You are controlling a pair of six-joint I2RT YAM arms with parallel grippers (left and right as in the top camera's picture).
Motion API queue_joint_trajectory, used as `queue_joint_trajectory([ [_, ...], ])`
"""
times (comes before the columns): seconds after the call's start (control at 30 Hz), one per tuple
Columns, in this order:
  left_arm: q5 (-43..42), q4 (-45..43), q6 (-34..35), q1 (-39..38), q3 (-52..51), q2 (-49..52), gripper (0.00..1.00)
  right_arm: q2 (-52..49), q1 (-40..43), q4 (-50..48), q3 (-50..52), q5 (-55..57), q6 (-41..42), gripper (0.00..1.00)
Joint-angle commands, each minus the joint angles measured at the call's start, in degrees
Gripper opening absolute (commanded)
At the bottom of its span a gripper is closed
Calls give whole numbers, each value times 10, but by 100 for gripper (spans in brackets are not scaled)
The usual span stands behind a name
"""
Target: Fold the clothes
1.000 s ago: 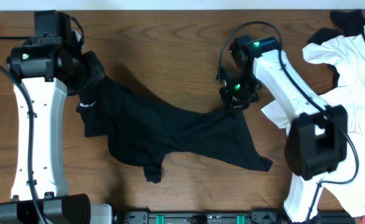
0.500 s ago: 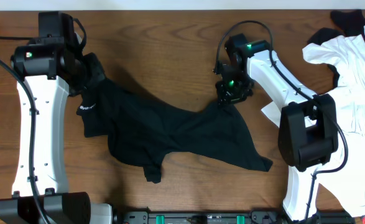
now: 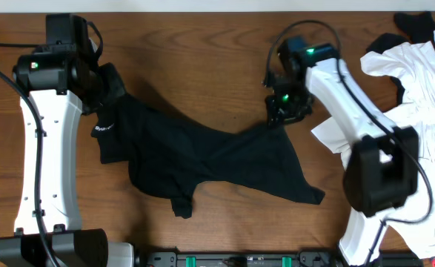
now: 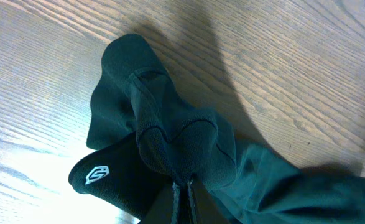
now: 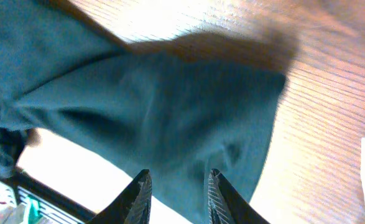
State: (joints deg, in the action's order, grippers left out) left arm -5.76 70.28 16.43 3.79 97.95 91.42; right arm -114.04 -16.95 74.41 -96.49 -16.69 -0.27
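A black shirt [image 3: 202, 156] lies crumpled across the middle of the table, and a small white logo [image 4: 97, 175] shows on it. My left gripper [image 3: 107, 87] is shut on a bunched end of the shirt [image 4: 170, 143] at its upper left. My right gripper [image 3: 284, 113] hovers just above the shirt's upper right corner [image 3: 273, 130]. It stands open, nothing between its fingertips [image 5: 216, 193], and the black fabric [image 5: 157, 106] lies below them on the wood.
A pile of white clothes [image 3: 424, 96] covers the table's right edge, with a dark garment [image 3: 417, 26] at the far right corner. A white sheet [image 3: 324, 135] lies beside the right arm. A black rail [image 3: 239, 259] runs along the front edge.
My right gripper has opened above the shirt's upper right corner, which still rests on the table. The left gripper keeps its hold and has barely moved.
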Motion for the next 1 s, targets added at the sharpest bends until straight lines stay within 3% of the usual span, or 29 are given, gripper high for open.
queue_joint_trajectory([
  [0.0, 9, 0, -8, -1, -3, 1, 6, 39, 8, 25, -1, 2, -9, 29],
  [0.1, 9, 2, -8, -1, -3, 1, 6, 39, 8, 53, 4, 3, -27, 28],
  [0.33, 9, 2, -8, -1, -3, 1, 6, 39, 7, 16, 99, -1, -33, 28],
  [0.63, 9, 2, -8, -1, -3, 1, 6, 39, 0, -198, 266, -17, -46, 29],
  [0.97, 9, 2, -8, -1, -3, 1, 6, 39, -7, -303, 299, 8, -27, 30],
])
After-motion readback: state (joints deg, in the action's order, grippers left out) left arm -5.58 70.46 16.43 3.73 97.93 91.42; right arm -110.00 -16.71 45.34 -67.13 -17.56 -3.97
